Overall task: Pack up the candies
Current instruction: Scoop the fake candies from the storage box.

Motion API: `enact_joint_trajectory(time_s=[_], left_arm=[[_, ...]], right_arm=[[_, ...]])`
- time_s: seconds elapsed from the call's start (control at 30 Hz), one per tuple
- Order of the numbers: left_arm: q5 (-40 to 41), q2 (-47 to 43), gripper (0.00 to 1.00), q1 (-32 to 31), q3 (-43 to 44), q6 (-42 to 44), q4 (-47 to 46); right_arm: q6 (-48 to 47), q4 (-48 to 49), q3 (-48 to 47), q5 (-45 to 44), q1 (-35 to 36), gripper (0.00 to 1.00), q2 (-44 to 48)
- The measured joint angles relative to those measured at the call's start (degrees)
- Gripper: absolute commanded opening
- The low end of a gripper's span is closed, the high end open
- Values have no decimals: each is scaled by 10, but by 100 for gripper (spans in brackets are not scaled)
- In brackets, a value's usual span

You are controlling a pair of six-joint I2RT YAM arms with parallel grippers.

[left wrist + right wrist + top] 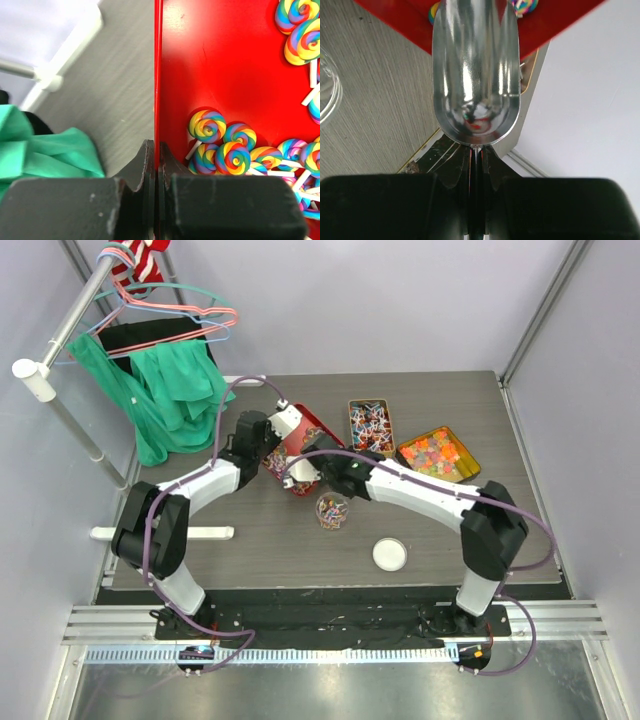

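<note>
Overhead, the left pincer [290, 423] clamps the red tray [318, 432] by its rim. The right pincer [310, 472] sits just beside it, with the glass jar [332, 510] close behind, toward the bases.

At the left wrist, the jaws are shut on that rim, and the candies [232, 157], rainbow-swirl lollipops, lie heaped just right of the fingers.

At the right wrist, the pincer is squeezed onto the handle of an empty metal scoop [475, 75] that reaches over the tray's edge ahead.

Light, hard and tangled by their sticks, the sweets probably snag, so scooping under the heap looks better than pinching.

Near-side table [280, 560] gives open passage (a white lid [390, 554] lies on it); the jar [320, 508], red tray [322, 430] and two tins [351, 425] crowd the middle.
</note>
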State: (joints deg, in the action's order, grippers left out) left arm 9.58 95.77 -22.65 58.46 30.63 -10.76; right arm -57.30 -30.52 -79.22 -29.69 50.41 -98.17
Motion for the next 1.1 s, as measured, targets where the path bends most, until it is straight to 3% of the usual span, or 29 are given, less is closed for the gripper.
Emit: enact_joint_trajectory(time_s=[0.5,0.73,0.93,1.1], left_arm=[[-18,0,0,3,3,-57,48],[-19,2,0,3,3,-64,64],[-28,2,0,3,3,-65,64],[-28,2,0,3,3,-66,64]], right_arm=[[-64,-47,-96,-84,38,1,-137],[-30,-167,-206,-32,45,1,-187],[-2,-203,-236,22,46,1,-188],[4,-199,-231,14,46,1,-188]])
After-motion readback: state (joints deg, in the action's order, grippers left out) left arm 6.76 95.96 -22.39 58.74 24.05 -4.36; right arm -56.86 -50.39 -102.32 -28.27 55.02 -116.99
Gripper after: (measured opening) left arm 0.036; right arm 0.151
